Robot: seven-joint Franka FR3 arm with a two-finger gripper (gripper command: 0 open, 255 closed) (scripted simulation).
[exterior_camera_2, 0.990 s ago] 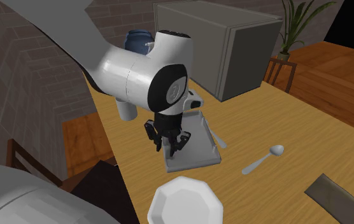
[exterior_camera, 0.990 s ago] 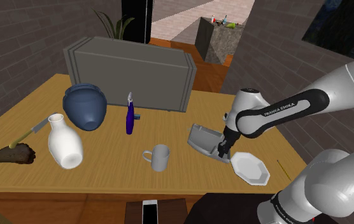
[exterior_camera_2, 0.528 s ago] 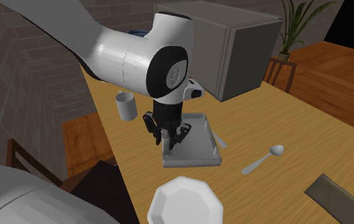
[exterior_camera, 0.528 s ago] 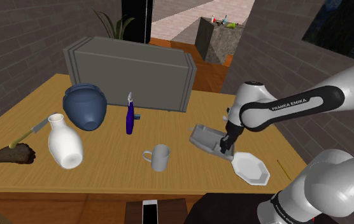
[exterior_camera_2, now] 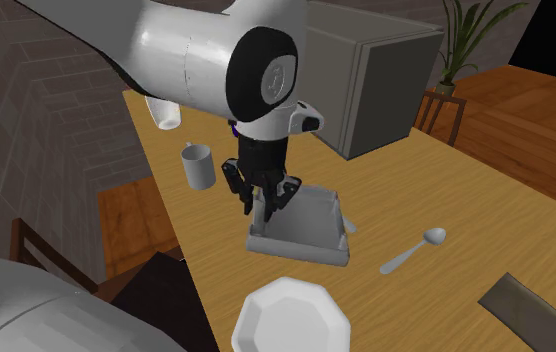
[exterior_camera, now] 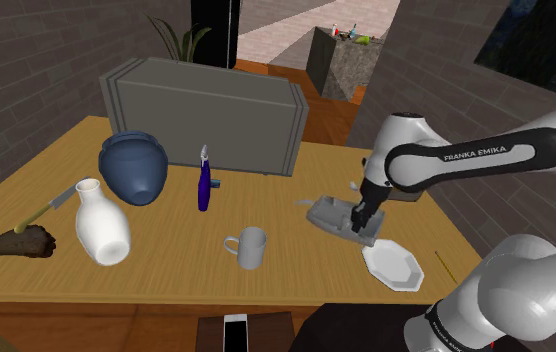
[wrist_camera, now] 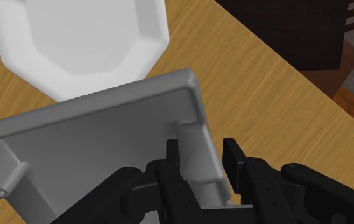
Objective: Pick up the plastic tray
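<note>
A: Grip first: your pincer (wrist_camera: 201, 156) is pinching the tray (wrist_camera: 93, 146) by one side wall, one finger inside and one outside. That's the wall nearest the worktop (exterior_camera: 166, 270) edge.

B: So the grey body stretches away from your pincer toward the middle of the worktop. You're holding it off-centre, so I'd expect the far side to sag as you lift.

A: One end wall sits by the white plate (wrist_camera: 86, 38). I can't tell whether they touch.

B: Nothing loose lies in the tray, and the plate is bare too.
</note>
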